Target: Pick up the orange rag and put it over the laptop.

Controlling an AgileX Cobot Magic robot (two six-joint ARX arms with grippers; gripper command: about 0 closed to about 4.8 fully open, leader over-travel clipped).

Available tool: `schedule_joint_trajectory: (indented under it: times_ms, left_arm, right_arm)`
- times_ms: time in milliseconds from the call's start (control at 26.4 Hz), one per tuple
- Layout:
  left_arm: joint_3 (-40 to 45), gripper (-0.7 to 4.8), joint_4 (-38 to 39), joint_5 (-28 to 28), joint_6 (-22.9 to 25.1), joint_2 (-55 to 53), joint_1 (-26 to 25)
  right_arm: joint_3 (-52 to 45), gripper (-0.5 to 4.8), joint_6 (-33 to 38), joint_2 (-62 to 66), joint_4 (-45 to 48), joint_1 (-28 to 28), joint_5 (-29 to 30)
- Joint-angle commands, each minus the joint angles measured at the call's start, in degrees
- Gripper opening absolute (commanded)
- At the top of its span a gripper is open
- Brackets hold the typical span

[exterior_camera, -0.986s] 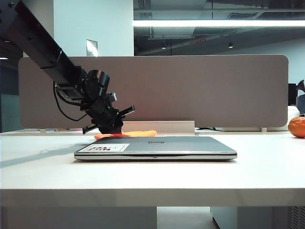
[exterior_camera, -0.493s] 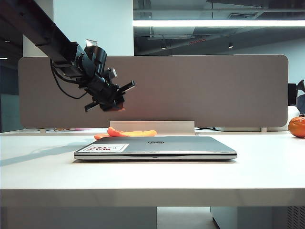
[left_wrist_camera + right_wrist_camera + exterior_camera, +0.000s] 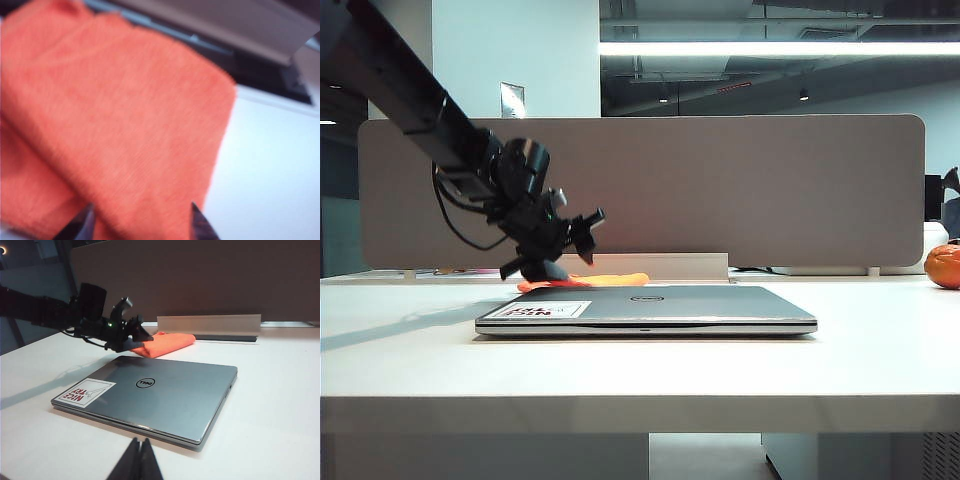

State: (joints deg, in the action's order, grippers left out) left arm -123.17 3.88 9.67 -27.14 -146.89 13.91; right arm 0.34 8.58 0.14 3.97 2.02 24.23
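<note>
The orange rag [image 3: 612, 281] lies bunched on the table just behind the closed silver laptop [image 3: 650, 305], not on it. My left gripper [image 3: 563, 270] hangs low over the rag's left end. In the left wrist view its two dark fingertips [image 3: 199, 225] stand wide apart, open, with the blurred rag [image 3: 125, 115] filling the space under them. The right wrist view shows the rag [image 3: 167, 343] behind the laptop [image 3: 165, 395] and the left gripper [image 3: 139, 335] at its edge. My right gripper [image 3: 139, 452] is shut and empty, in front of the laptop's near edge.
A round glossy orange ball [image 3: 944, 266] sits at the table's far right. A grey partition [image 3: 720, 190] with a white cable tray [image 3: 650, 266] runs along the back. The laptop lid carries a white-and-red sticker [image 3: 82, 391].
The left gripper was down at the rag and shut, rose up without it, then came down again over the rag and opened. The rag stayed behind the laptop.
</note>
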Motion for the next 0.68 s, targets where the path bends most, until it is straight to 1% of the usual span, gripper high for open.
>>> schedule_joint_trajectory:
  times_ms: [38, 190, 303, 607, 683]
  left_arm:
    - [-0.26, 2.25, -0.52, 0.11, -0.59, -0.04, 0.0]
    - [-0.26, 2.25, -0.55, -0.24, -0.81, -0.04, -0.09]
    - [-0.26, 2.25, -0.92, -2.08, -0.79, -0.37, -0.09]
    - [-0.28, 2.22, -1.9, -1.97, -0.98, -1.51, -0.09]
    - [-0.31, 2.06, -3.28, -1.95, -1.01, -1.86, -0.07]
  right_arm:
    - [-0.2, -0.05, 0.22, -0.09, 0.9, 0.02, 0.13]
    - [-0.2, -0.05, 0.22, -0.09, 0.9, 0.02, 0.11]
    - [-0.2, -0.05, 0.22, -0.09, 0.9, 0.02, 0.11]
    - [-0.2, -0.05, 0.22, -0.09, 0.9, 0.04, 0.11]
    - [-0.2, -0.05, 0.22, -0.09, 0.9, 0.04, 0.13]
